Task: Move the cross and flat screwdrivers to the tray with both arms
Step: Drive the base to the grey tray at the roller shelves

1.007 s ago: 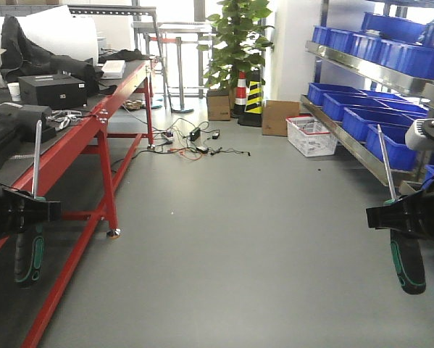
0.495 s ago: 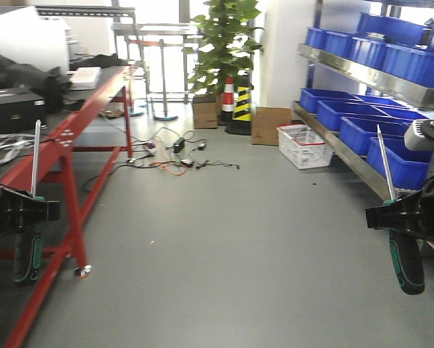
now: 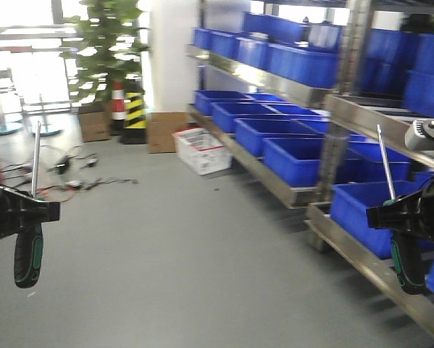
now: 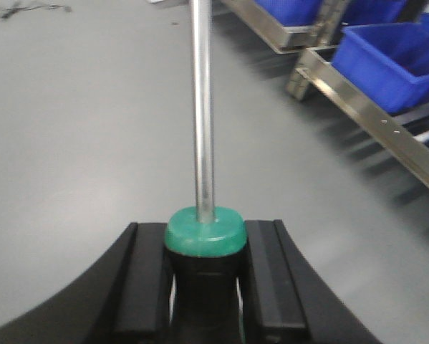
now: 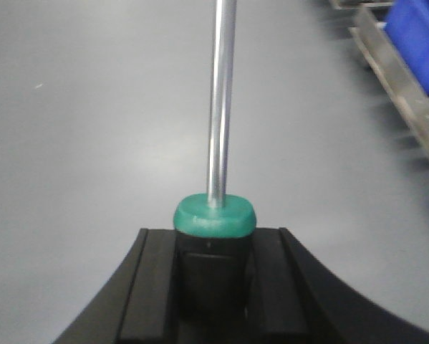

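Gripped the left screwdriver (image 3: pixel 27 255) in the left gripper (image 3: pixel 48 212), closed on the upper end of the black-and-green handle. Stood upright: steel shaft pointing up above the jaws, handle hanging below them. Gripped the right screwdriver (image 3: pixel 408 264) the same way in the right gripper (image 3: pixel 376 215), likewise closed on the top of the handle; leaned slightly left toward the tip. Hung at opposite edges of the front view, well apart, both clear of the grey floor (image 3: pixel 173 261).

In the left wrist view, pressed two black finger pads (image 4: pixel 146 283) against either side of the handle just under its green collar (image 4: pixel 204 231); rose straight from that collar as a bare steel shaft. Matched this in the right wrist view: pads (image 5: pixel 270 287) flanking the handle, green cap (image 5: pixel 215 215) between them, shaft running up and out of the picture.

Backed on the right by a steel shelving rack (image 3: pixel 271 80) loaded with blue bins (image 3: pixel 296 156). Closed off at the far end by a potted plant (image 3: pixel 108 43), a red-and-white cone (image 3: pixel 117 101), a yellow-and-black striped marker (image 3: pixel 135 109), a cardboard box (image 3: pixel 164 130) and a white basket (image 3: pixel 200 148) with a red rim, all on the floor. Strewn with loose cables (image 3: pixel 64 174) at far left. Blurred across the front view; screwdriver tips too small to tell apart.
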